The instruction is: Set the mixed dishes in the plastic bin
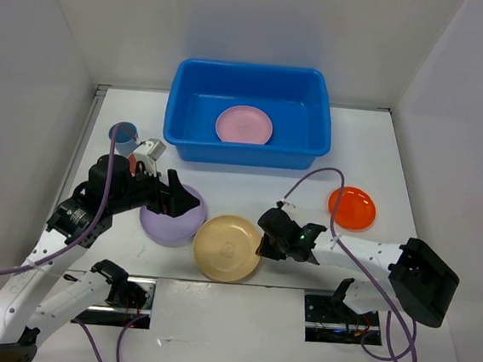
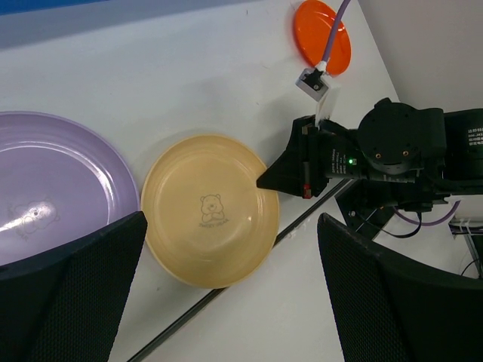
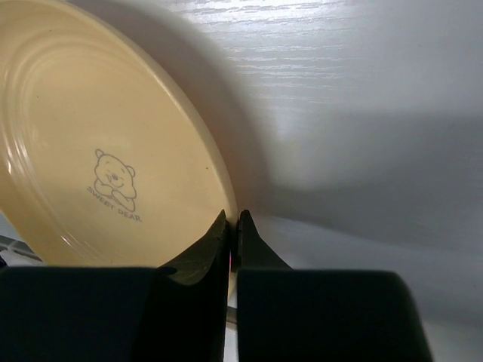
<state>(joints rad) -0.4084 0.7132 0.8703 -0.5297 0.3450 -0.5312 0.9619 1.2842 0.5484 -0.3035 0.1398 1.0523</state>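
My right hand (image 1: 262,247) is pinched nearly shut on the right rim of the tan-yellow plate (image 1: 227,248), with only the thin lip of plastic between its black fingertips (image 3: 219,230). The plate is round, shallow and glossy, with faint concentric ridges and a small printed bear in the middle. It sits near the front edge of the bench (image 1: 249,190), just beside the lavender plate (image 1: 169,224), a smooth dish of the same shape.

My left hand (image 1: 184,201) is spread wide over the lavender plate with nothing between its textured black pads (image 2: 72,294).

The blue bin (image 1: 244,151) stands at the back of the bench. It is a deep rectangular tub with rounded corners and a rolled rim, and the pink plate (image 1: 244,125) lies flat on its floor. The orange plate (image 1: 352,207) lies to my right, well apart from the bin, and the light blue cup (image 1: 125,136) stands upright near the bin's left end.

The bench is matt white with a fine woodgrain, closed in by plain white walls (image 1: 240,18).
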